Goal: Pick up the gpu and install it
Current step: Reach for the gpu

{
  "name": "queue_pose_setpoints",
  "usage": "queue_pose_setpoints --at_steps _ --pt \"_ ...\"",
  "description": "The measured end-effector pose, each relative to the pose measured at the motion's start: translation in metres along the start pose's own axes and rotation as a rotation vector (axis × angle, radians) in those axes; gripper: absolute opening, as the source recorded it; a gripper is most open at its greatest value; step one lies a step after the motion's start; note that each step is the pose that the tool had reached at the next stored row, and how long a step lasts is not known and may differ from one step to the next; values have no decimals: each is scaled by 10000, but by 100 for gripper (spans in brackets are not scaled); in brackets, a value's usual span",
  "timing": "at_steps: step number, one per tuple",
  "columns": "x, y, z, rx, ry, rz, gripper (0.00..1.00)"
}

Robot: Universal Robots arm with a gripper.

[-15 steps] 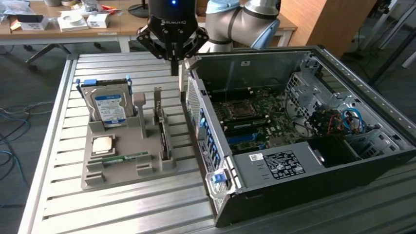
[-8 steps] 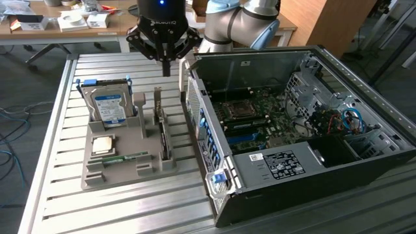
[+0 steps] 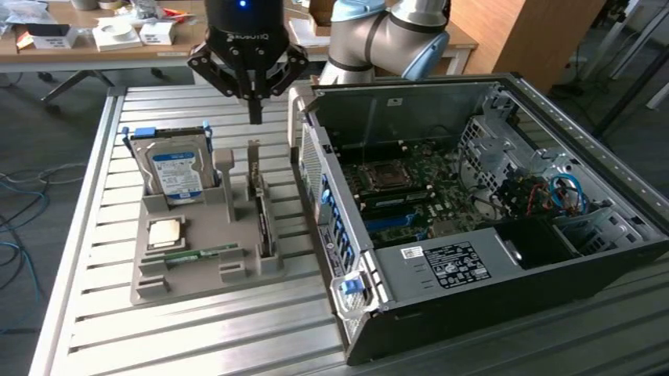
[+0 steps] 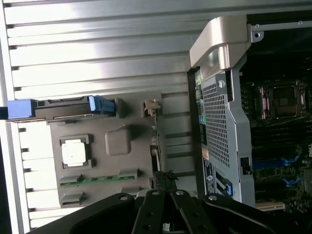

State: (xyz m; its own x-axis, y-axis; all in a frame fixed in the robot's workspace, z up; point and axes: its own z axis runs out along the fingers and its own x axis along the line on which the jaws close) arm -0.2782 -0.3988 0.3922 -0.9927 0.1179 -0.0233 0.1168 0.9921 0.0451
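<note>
1. My gripper (image 3: 254, 114) hangs above the grey parts holder (image 3: 199, 283). Its fingers are pressed together into a single point and pinch nothing.
2. The gpu (image 3: 265, 227) stands on its long edge in a slot of that holder, on the side nearest the computer case (image 3: 460, 270).
3. The gpu's narrow silver bracket (image 3: 254, 160) rises at the end farther from the exterior camera. It sits directly below my fingertips, with a clear gap between us.
4. A hard drive (image 3: 175, 174) with a blue label stands upright in a blue carrier, to the exterior view's left of the gpu.
5. A processor chip (image 3: 168, 233) lies flat in the holder. A slim green memory stick (image 3: 205, 254) lies just beside it, on the side nearer the exterior camera.
6. The case lies on its side with its panel off, just beside the holder on the exterior view's right. Its motherboard (image 3: 408, 200) is exposed.
7. Holder and case both rest on a slatted aluminium table (image 3: 99, 329).
8. In the wrist view, my closed fingers line up with the gpu's thin dark edge.
</note>
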Motion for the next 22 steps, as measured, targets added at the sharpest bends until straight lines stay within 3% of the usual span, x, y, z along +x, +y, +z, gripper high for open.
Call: queue_pose_setpoints --at_steps 10,22 --pt "12 -21 -2 1 0 9 11" --pt "-14 -242 -11 0 0 9 11"
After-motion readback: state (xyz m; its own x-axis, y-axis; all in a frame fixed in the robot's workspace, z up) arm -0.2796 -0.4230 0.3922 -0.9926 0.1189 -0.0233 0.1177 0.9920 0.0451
